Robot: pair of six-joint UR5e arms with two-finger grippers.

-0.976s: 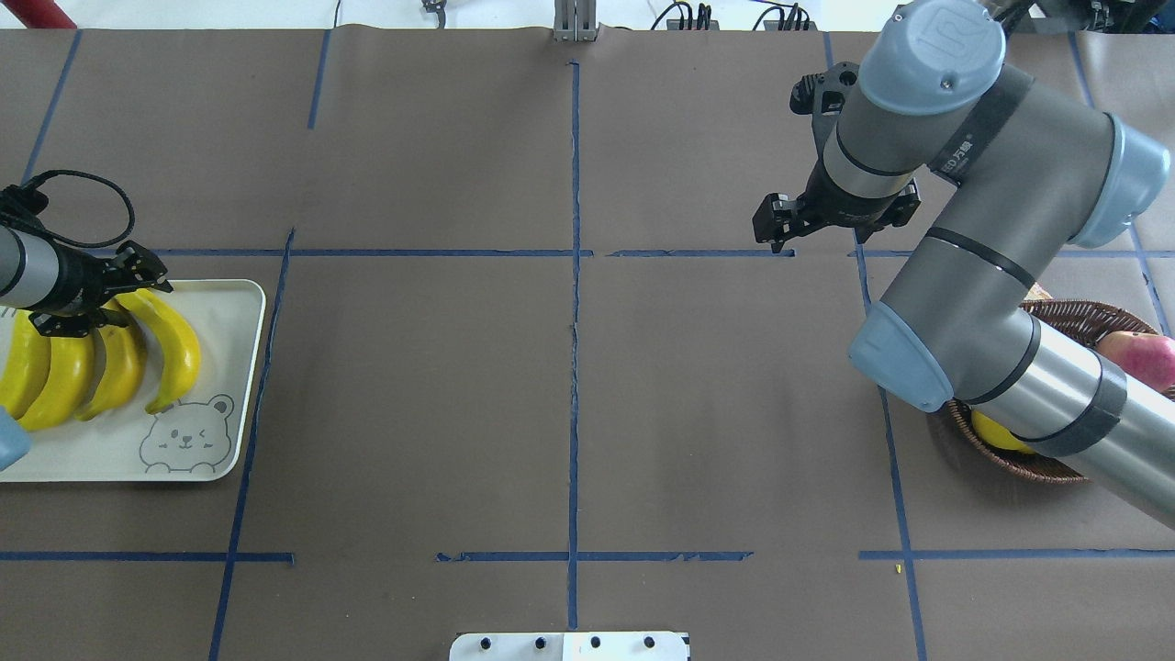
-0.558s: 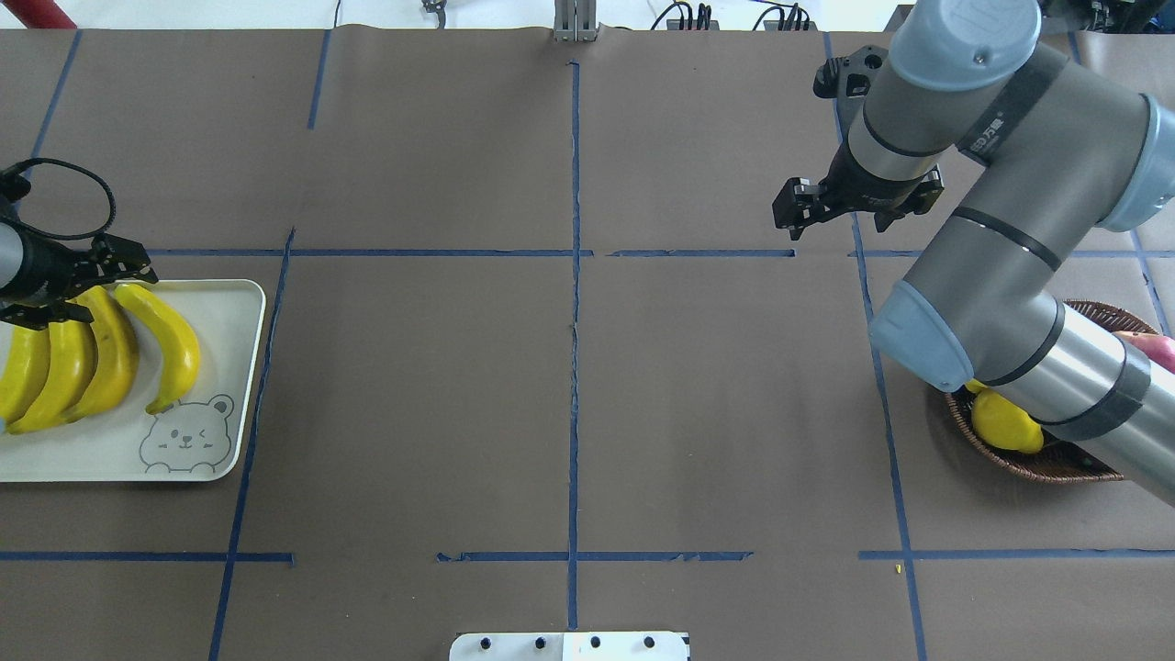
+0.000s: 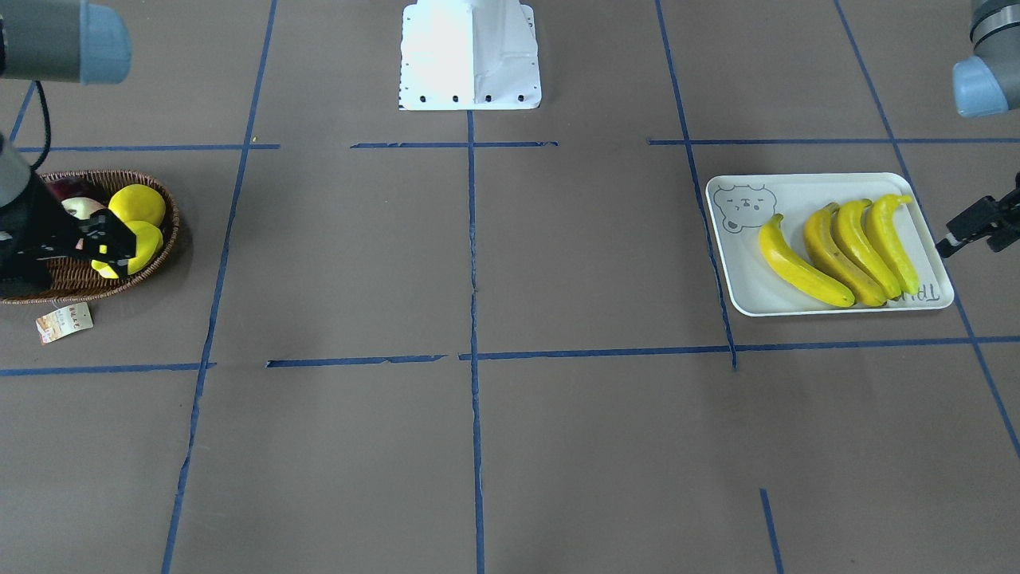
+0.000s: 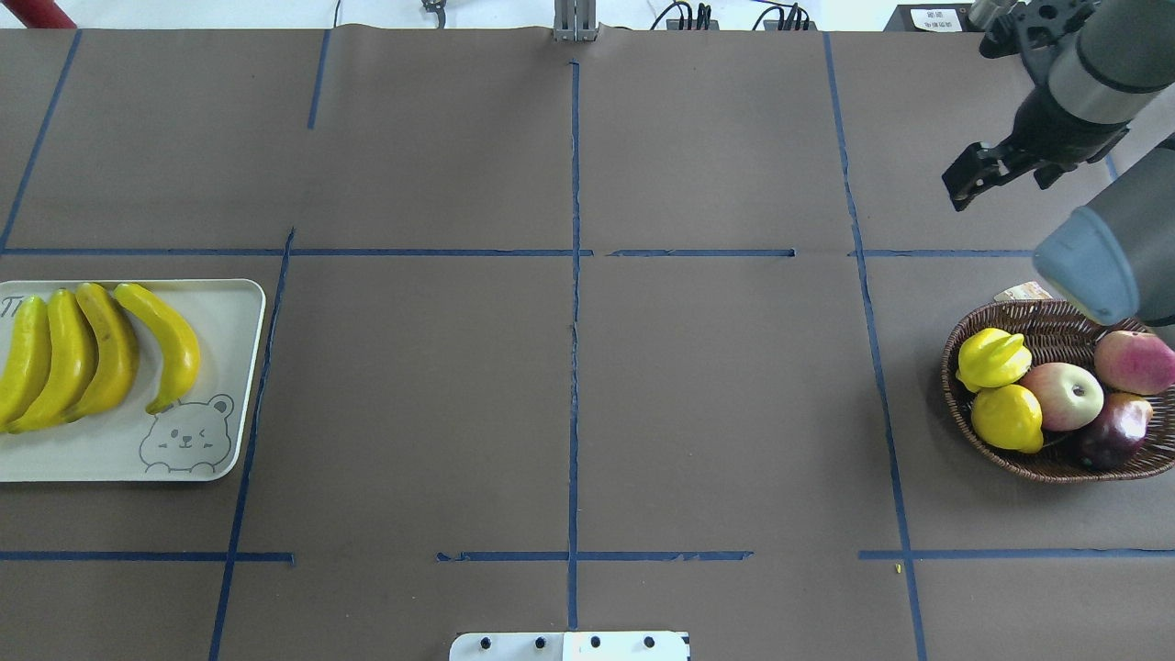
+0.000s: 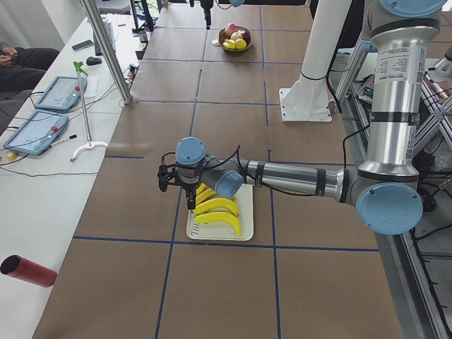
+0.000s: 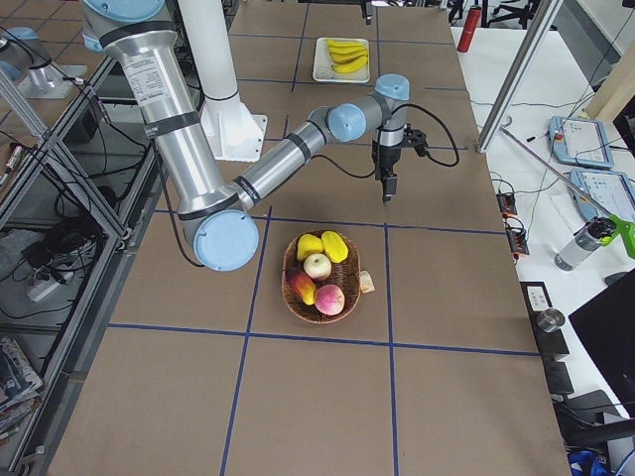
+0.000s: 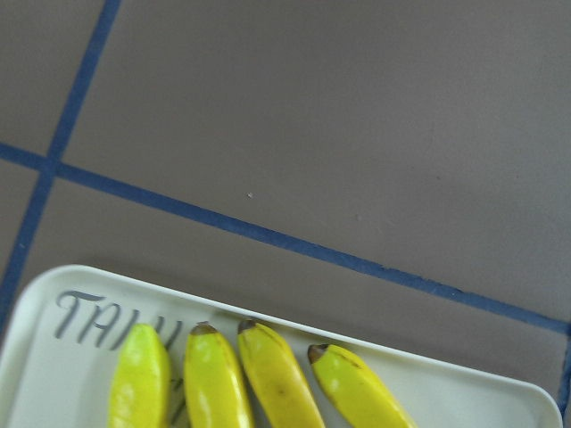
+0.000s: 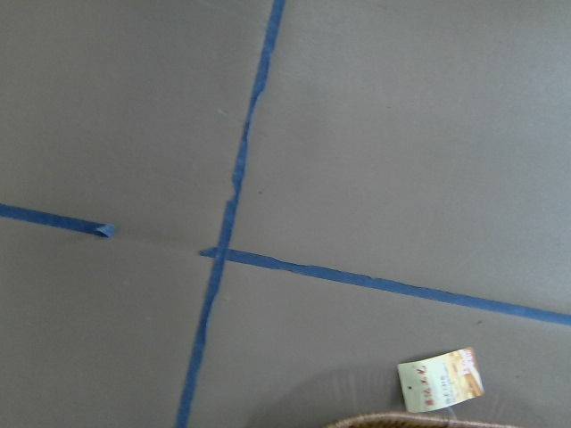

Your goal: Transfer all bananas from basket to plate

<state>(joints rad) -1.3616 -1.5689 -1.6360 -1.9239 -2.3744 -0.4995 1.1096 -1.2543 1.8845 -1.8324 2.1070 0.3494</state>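
Bananas (image 4: 110, 353), all four, lie on the plate (image 4: 220, 367) at the tabletop's nine o'clock, long axes twelve-to-six, left hand (image 3: 960, 237) nearer, right hand (image 4: 959, 186) by the basket (image 4: 1056, 470); both open.

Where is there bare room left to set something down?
On the plate, a bare strip lies between the bananas and its right and near rims, by the bear drawing. The basket is crowded with fruit. The table between them is open.
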